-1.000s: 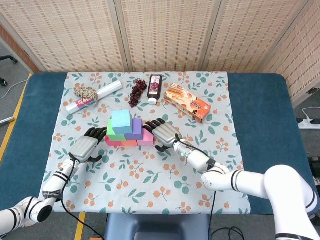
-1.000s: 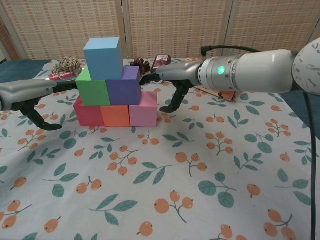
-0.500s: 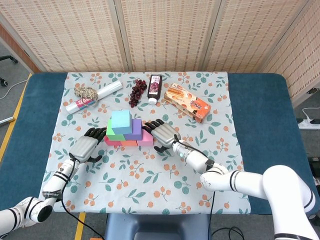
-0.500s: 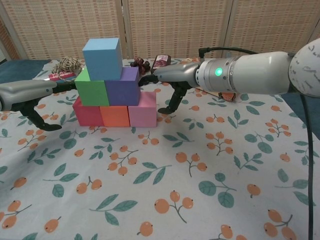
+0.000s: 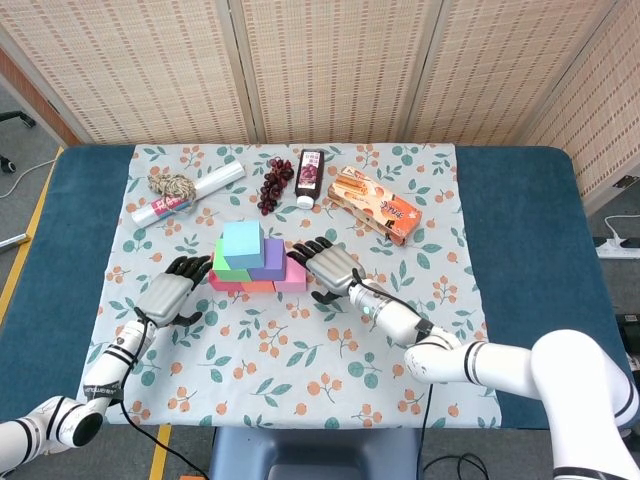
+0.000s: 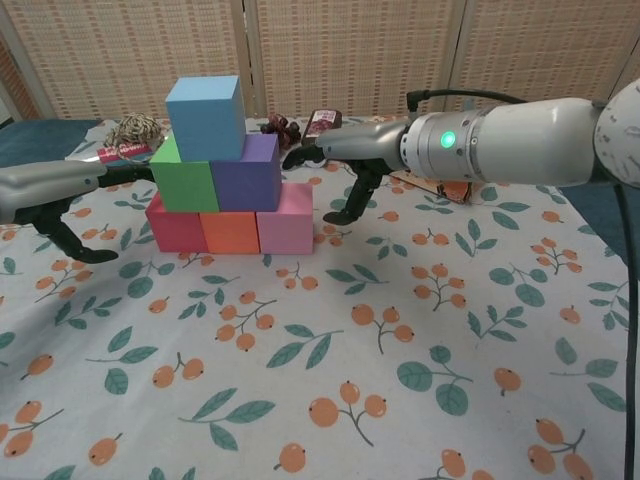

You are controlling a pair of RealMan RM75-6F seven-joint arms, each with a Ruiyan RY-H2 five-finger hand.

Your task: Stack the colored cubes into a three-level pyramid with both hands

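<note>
A three-level cube pyramid stands mid-table. Its bottom row is a red cube point(image 6: 176, 223), an orange cube point(image 6: 230, 230) and a pink cube point(image 6: 285, 220). Above them sit a green cube point(image 6: 184, 181) and a purple cube point(image 6: 247, 172), topped by a light blue cube point(image 6: 204, 104) point(image 5: 242, 241). My left hand point(image 5: 172, 292) point(image 6: 60, 200) rests just left of the stack, fingers apart and holding nothing. My right hand point(image 5: 328, 267) point(image 6: 345, 165) hovers just right of it, fingers spread near the purple cube, empty.
At the back of the floral cloth point(image 5: 300, 370) lie a rope coil point(image 5: 172, 185), a white roll point(image 5: 190, 194), dark grapes point(image 5: 274, 183), a dark bottle point(image 5: 311, 177) and an orange snack box point(image 5: 375, 204). The cloth's front half lies bare.
Both hands have drawn slightly away from the stack, the left one leftward and the right one rightward. The cubes have not moved.
</note>
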